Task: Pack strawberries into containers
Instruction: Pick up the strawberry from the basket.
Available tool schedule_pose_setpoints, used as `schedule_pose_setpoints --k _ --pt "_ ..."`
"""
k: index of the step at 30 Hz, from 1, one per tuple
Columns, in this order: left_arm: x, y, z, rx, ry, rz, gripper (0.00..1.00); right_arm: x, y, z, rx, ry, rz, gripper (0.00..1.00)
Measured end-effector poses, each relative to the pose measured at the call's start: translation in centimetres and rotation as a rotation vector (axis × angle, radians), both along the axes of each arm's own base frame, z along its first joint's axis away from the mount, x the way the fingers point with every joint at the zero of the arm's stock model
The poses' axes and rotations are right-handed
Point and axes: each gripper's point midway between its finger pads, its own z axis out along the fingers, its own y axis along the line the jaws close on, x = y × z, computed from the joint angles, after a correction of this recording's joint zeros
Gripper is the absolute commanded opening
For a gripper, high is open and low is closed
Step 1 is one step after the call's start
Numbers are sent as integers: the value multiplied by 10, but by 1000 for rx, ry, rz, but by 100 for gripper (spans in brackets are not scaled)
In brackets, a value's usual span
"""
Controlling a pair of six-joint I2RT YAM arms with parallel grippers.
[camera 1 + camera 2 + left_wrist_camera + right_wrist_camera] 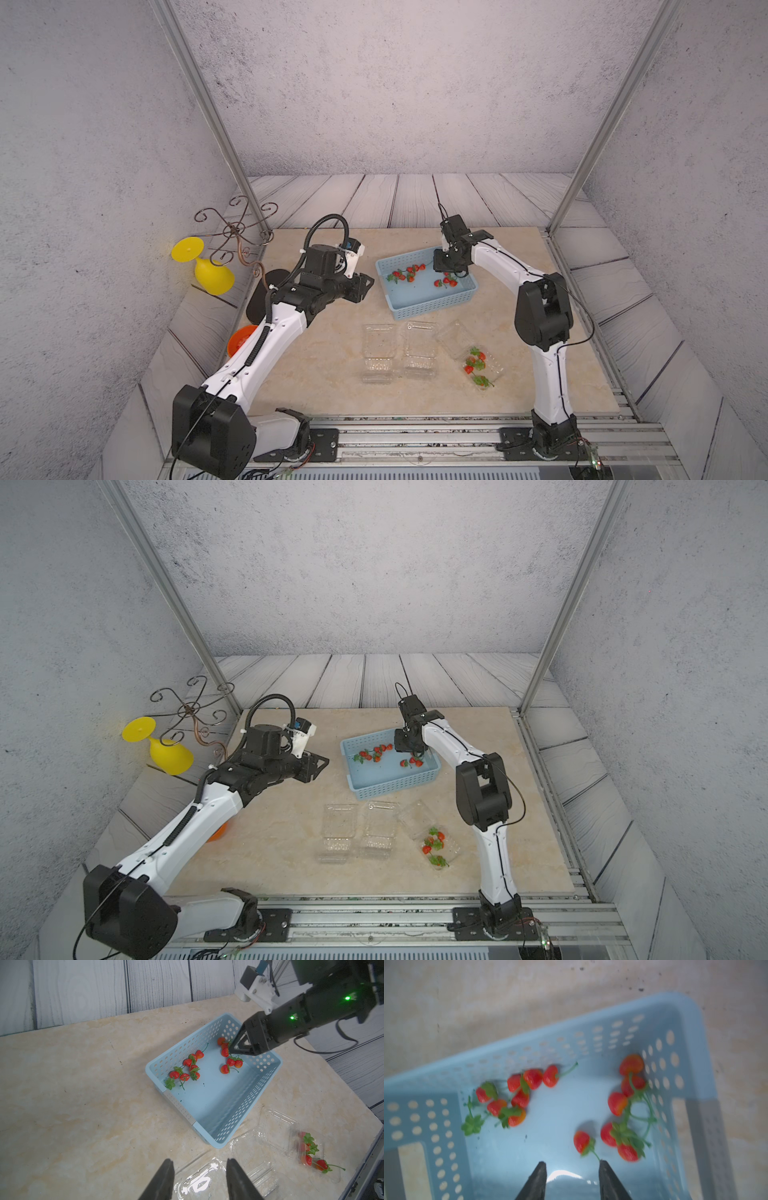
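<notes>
The left gripper point(199, 1160) and right gripper point(572, 1162) both have fingers apart and empty, and the right one, over the strawberries point(616, 1103) in the blue basket point(571, 1028), should go straight down and softly pinch one red berry.

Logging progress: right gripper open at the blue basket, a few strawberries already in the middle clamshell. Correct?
No, not the middle one. A top view shows the packed strawberries in the clamshell nearest the right arm; the middle clamshell is empty. The rest holds.
</notes>
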Motion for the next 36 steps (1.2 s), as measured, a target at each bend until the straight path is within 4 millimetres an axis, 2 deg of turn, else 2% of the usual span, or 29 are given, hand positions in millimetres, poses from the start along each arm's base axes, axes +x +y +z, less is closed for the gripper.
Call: schedule_pose_setpoints --k 6,10,14,20,28,36 --pt "1 0 -4 4 10 1 45 42 16 -29 125 -3 -53 40" --pt "1 0 -4 5 11 1 45 54 22 -45 159 2 -76 40" --pt "2 -1 -8 8 20 1 45 58 26 -54 182 12 -92 40" --pt "3 -1 -11 11 27 1 45 62 30 -58 210 5 -110 34" --pt "4 -1 -12 13 32 1 45 73 35 -52 259 -36 -138 16" --pt "4 -1 -13 13 32 1 45 77 36 -53 284 -38 -167 4"
